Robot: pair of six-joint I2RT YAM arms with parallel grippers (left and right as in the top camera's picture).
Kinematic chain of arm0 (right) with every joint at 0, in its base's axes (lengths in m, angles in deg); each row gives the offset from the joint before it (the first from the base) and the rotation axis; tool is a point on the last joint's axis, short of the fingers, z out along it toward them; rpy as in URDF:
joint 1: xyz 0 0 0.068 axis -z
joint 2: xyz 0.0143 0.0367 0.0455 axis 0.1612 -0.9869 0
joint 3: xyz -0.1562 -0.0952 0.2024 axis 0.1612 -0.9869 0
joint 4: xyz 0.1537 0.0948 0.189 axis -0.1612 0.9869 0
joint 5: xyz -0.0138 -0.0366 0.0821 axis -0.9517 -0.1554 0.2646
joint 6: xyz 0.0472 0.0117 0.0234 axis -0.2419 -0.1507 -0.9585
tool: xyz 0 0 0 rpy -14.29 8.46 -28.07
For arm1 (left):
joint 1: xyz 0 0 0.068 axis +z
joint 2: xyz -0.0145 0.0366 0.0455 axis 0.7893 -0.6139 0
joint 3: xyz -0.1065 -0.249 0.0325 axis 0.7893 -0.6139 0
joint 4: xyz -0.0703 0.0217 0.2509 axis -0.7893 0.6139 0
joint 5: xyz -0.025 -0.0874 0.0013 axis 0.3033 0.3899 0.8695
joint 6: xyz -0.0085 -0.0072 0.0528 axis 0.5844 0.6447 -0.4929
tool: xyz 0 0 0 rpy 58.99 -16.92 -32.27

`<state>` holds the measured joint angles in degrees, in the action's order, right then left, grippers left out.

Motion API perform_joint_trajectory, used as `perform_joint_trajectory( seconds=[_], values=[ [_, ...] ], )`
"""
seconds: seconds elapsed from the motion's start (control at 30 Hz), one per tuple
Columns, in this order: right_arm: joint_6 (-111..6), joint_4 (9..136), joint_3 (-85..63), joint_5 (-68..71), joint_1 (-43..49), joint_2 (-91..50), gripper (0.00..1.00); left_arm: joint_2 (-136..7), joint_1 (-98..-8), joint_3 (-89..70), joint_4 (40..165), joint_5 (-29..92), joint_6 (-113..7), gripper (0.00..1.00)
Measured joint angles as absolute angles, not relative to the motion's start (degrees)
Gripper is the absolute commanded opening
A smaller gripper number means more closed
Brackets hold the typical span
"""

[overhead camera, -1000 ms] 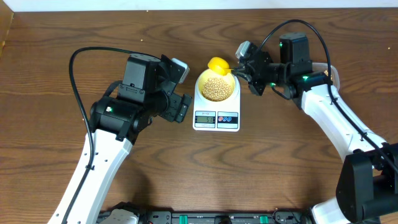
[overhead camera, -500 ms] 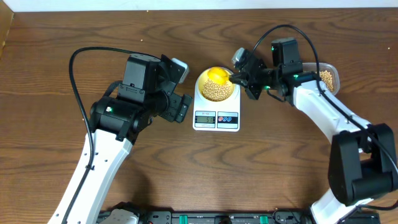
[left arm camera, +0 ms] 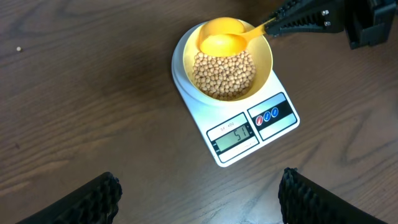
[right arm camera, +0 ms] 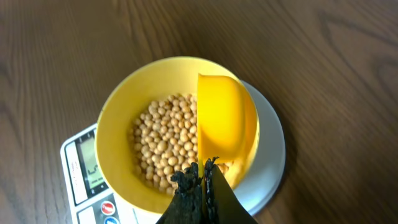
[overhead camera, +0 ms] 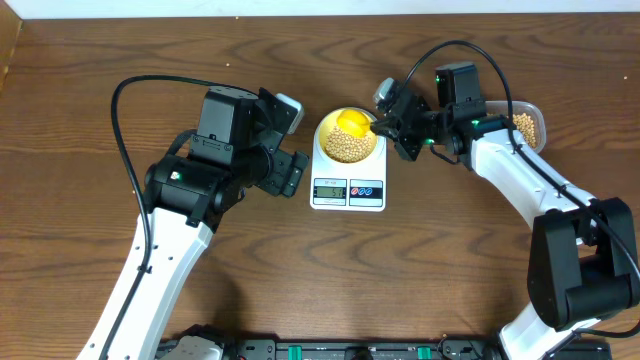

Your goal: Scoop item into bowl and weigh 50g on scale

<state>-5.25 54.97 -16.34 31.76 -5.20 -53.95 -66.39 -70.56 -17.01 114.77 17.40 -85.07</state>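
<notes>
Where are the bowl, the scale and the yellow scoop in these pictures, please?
bowl (left arm camera: 263, 62), left wrist view, on its right inner wall.
scale (left arm camera: 235, 134), left wrist view, on its grey display.
scoop (left arm camera: 219, 38), left wrist view, on its rounded cup.

The right hand (overhead camera: 379, 124) holds a yellow scoop (overhead camera: 350, 122) over the bowl (overhead camera: 321, 140).

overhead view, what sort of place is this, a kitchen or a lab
Probably a robot test bench, not a kitchen: a cabled left arm and right arm stand at a wooden table, and a scale carries a bowl of beans, with a clear tub of more nearby.
</notes>
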Motion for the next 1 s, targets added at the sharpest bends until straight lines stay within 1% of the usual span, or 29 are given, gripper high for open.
perform_joint_trajectory(
  seconds=[0.33,1.0],
  values=[
    [-5.27,58.27,-16.34,30.15,-5.75,-53.95,0.01,-66.39,-70.56,-17.01,114.74,17.43,-85.07,0.83],
    [-5.27,58.80,-16.34,33.10,-5.97,-53.95,0.01,-66.39,-70.56,-17.01,114.77,17.43,-85.07,0.83]
  ],
)
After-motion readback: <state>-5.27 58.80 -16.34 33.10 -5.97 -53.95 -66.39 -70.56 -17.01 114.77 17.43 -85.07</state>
